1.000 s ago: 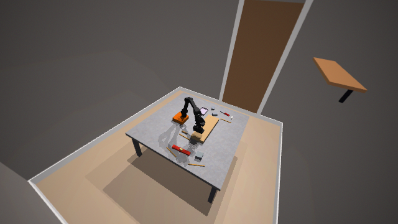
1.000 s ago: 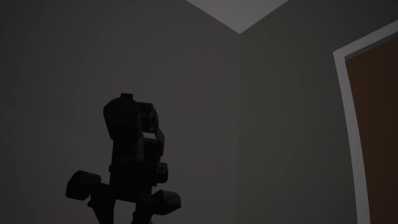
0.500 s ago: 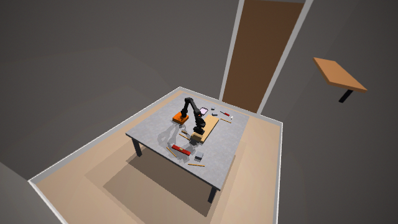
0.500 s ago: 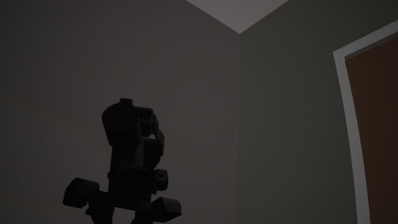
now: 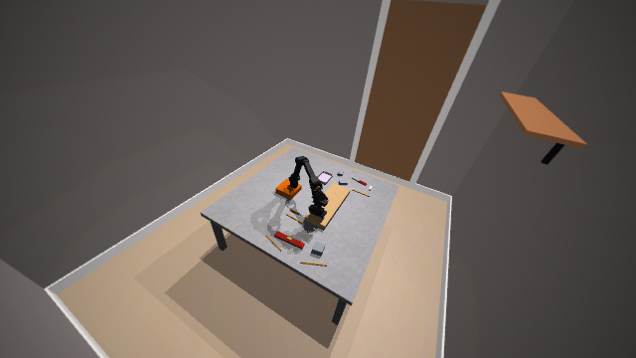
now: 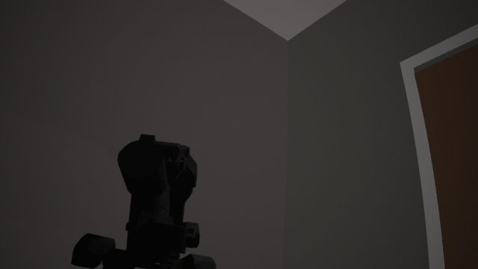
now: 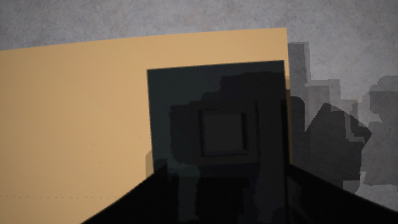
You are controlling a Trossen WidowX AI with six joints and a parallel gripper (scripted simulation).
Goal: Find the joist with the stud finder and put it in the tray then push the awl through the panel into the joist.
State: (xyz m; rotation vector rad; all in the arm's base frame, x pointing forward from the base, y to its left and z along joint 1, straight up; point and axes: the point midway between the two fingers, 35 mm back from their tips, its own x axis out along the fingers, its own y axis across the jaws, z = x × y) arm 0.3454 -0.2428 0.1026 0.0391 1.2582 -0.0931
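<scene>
1. The hand, clamped on the stud finder, sits at the floor panel's near end.
2. At its 8 o'clock, pencils and a red level crowd the tabletop.
3. Towards 12 o'clock, the panel's bare top gives a way through.
4. A grey block lies at 6 o'clock.

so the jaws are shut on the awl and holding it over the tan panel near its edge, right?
Not the awl. The wrist view shows the gripper shut on the dark, square stud finder, held over the tan panel near its edge.
</scene>
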